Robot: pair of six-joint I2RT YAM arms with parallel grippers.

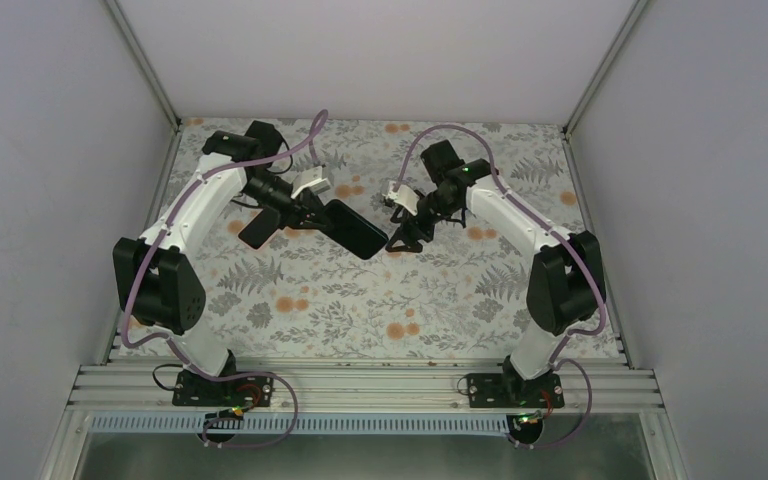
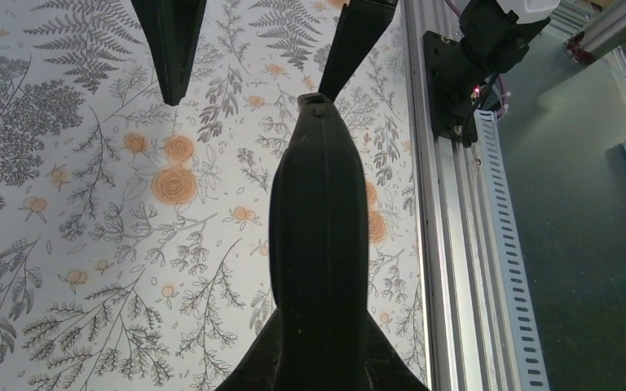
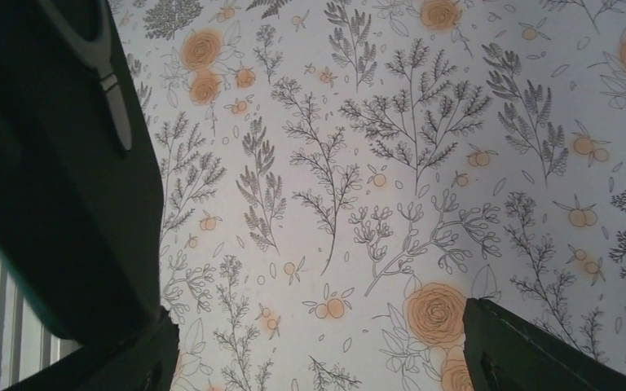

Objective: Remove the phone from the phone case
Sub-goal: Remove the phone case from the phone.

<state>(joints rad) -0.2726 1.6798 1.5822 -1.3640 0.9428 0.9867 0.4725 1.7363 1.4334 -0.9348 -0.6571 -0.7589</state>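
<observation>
Above the middle of the floral table cover, the left gripper is clamped on the black cased phone and holds it clear of the surface, edge-on to the left wrist camera. The right gripper is spread wide at the phone's free end, with one finger against the case.

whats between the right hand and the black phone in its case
Nothing: in the top view the open right hand sits right at the end of the black cased phone, with no object between them.
</observation>
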